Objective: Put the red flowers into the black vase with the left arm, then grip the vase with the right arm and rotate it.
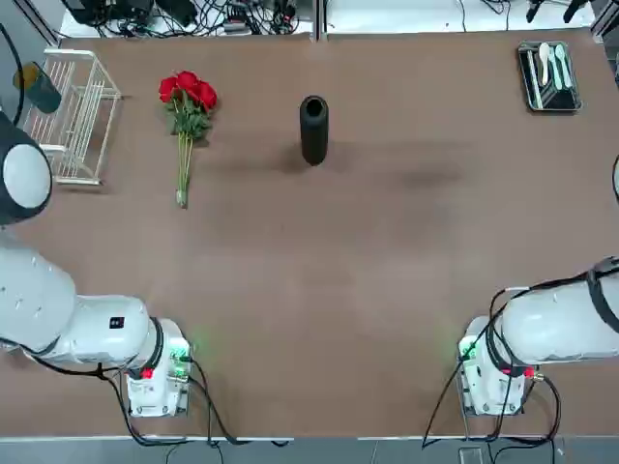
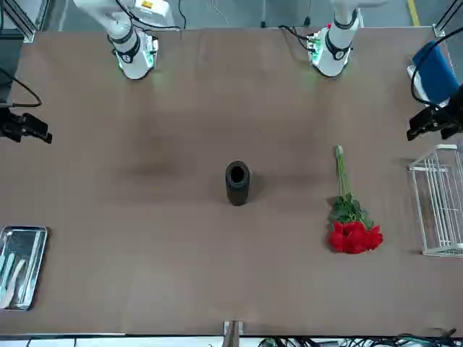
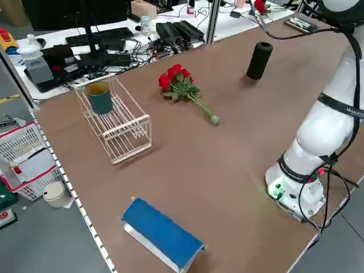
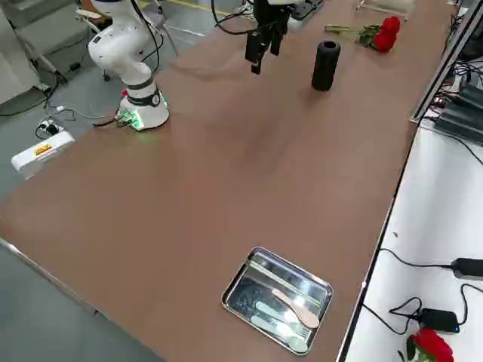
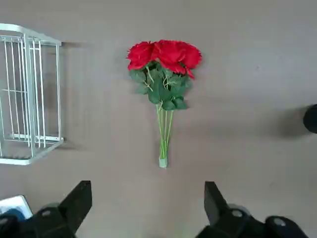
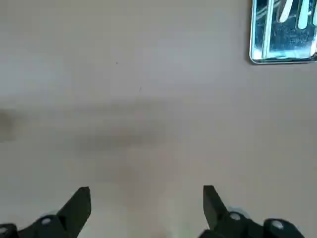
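The red flowers (image 1: 189, 101) lie flat at the far left of the table, blooms away from the robot, stems (image 5: 163, 139) pointing back toward it. The black vase (image 1: 313, 130) stands upright at the far centre, apart from the flowers. My left gripper (image 5: 148, 192) hovers open above the table just short of the stem ends, holding nothing. It also shows in the front view (image 2: 432, 123), near the wire rack. My right gripper (image 6: 146, 194) hangs open over bare table on the right side, well clear of the vase (image 4: 326, 65), and shows in the right side view (image 4: 260, 54).
A white wire rack (image 1: 73, 116) with a dark teal cup (image 3: 100, 98) stands at the far left edge. A metal tray (image 1: 548, 77) of pale spoons lies at the far right corner. A blue box (image 3: 162, 234) lies near the left front edge.
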You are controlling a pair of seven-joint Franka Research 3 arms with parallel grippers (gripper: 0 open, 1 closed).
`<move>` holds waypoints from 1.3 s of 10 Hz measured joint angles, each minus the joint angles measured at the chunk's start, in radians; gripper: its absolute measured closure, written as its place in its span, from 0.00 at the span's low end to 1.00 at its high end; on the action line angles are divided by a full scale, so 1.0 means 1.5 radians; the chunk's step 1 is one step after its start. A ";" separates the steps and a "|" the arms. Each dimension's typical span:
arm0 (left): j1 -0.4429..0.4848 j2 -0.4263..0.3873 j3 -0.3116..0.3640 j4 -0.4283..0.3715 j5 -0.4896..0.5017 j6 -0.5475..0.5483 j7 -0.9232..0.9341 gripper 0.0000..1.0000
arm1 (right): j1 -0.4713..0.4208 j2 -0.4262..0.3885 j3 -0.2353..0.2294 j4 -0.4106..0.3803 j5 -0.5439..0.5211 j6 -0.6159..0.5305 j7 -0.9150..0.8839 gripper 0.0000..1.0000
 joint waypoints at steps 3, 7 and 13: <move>0.000 0.001 0.000 0.000 0.000 0.000 0.000 0.00 | 0.008 -0.004 0.004 0.000 0.001 -0.017 0.000 0.00; -0.002 0.044 -0.003 -0.064 -0.004 0.128 -0.026 0.00 | 0.016 -0.010 0.006 0.000 0.001 -0.032 0.000 0.00; -0.003 0.040 -0.008 -0.345 -0.004 0.406 -0.110 0.01 | 0.016 -0.010 0.006 -0.002 0.001 -0.036 0.000 0.00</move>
